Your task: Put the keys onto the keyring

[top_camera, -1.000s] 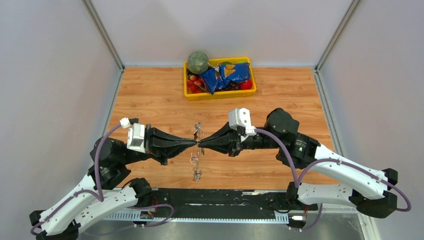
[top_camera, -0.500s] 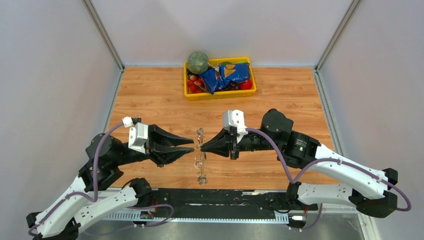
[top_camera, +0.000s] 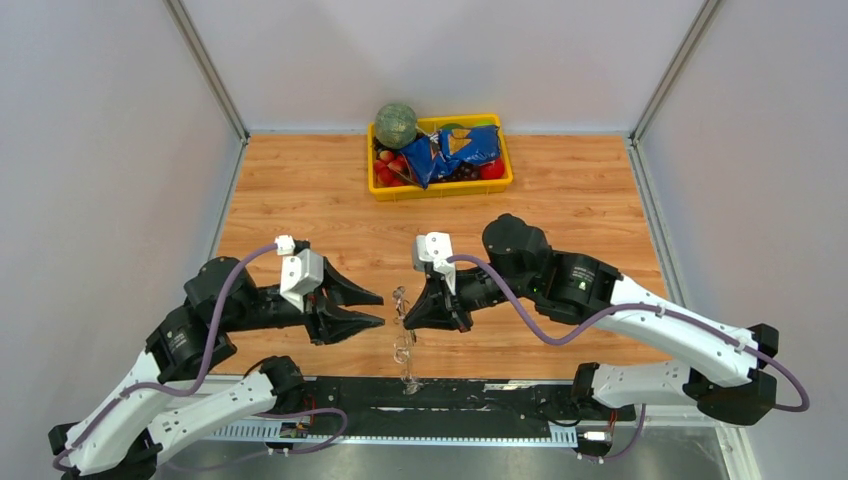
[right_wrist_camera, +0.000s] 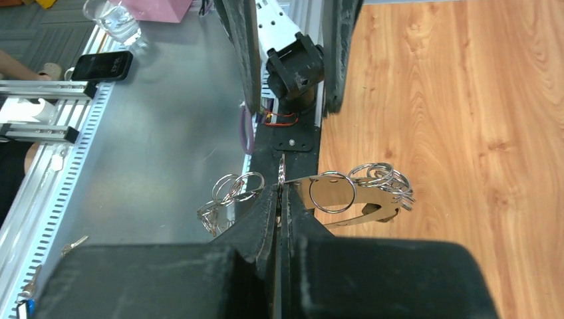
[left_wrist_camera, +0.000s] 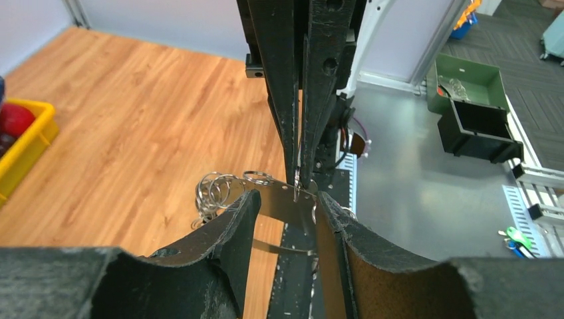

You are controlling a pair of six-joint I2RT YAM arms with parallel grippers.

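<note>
The keyring [top_camera: 403,338] is a thin silver band with a fringe of small silver rings. It hangs in the air over the table's near edge. My right gripper [top_camera: 409,320] is shut on one ring of it, as the right wrist view shows, with the gripper [right_wrist_camera: 281,194] closed and the band and rings [right_wrist_camera: 362,189] spread to either side. My left gripper [top_camera: 381,310] is open just left of the keyring and holds nothing. In the left wrist view the band [left_wrist_camera: 279,203] crosses between my open fingers [left_wrist_camera: 236,219]. No black-headed keys are in view.
A yellow tray [top_camera: 440,188] at the back centre holds a green melon [top_camera: 396,124], a blue bag [top_camera: 455,152] and red fruit. The black base rail [top_camera: 430,392] and a metal ledge run along the near edge under the keyring.
My left gripper has opened just beside the keyring. My right gripper has carried the keyring toward the near edge, and both arms have shifted with it.
</note>
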